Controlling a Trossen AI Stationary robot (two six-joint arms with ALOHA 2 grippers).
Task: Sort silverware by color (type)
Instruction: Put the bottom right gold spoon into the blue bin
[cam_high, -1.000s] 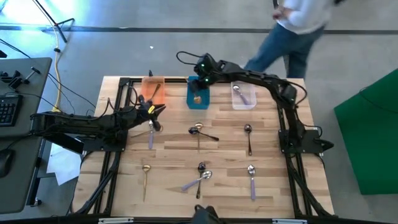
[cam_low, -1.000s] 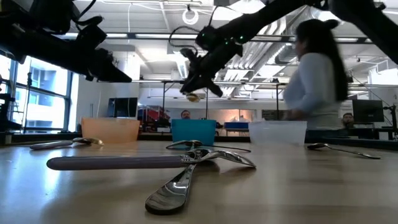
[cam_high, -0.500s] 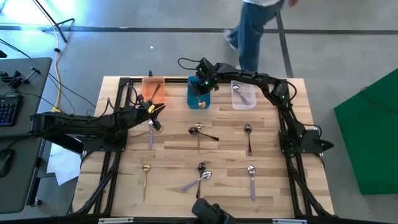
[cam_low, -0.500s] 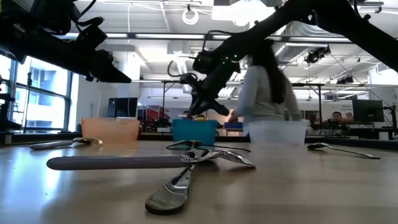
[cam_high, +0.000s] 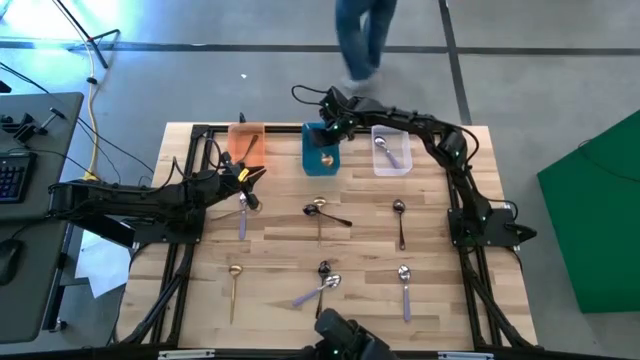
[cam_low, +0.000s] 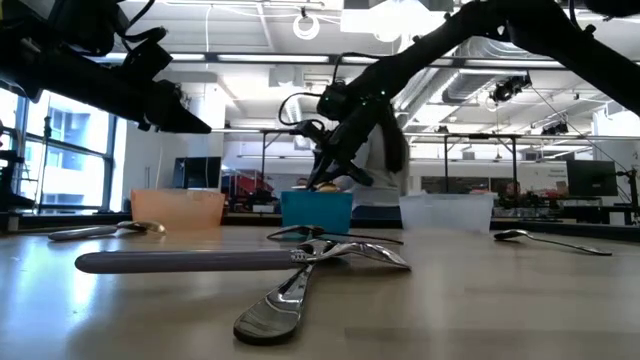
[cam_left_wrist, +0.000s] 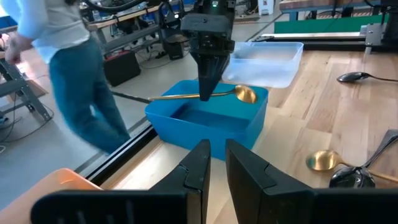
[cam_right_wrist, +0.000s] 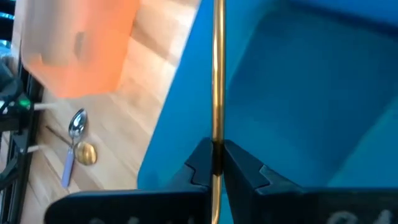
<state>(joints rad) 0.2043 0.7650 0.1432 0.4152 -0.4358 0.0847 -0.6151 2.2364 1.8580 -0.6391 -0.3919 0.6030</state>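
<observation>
While a person (cam_high: 360, 35) passes behind, spoons (cam_high: 320, 289) dot the wooden table (cam_high: 280, 260).

My dark right fingers (cam_right_wrist: 198, 163) pinch a gold spoon (cam_left_wrist: 205, 96) over the blue bin (cam_left_wrist: 208, 122). Beside it sit an orange bin (cam_high: 246, 140) and a clear bin (cam_high: 391, 152).

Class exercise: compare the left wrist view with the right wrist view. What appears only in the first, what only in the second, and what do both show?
Only the left wrist view shows the clear bin, the gold spoon's bowl, a person walking past, and the right gripper from outside. Only the right wrist view shows a lavender-handled spoon lying on the table. Both show the gold spoon clamped by the right gripper above the blue bin, and the orange bin.
</observation>
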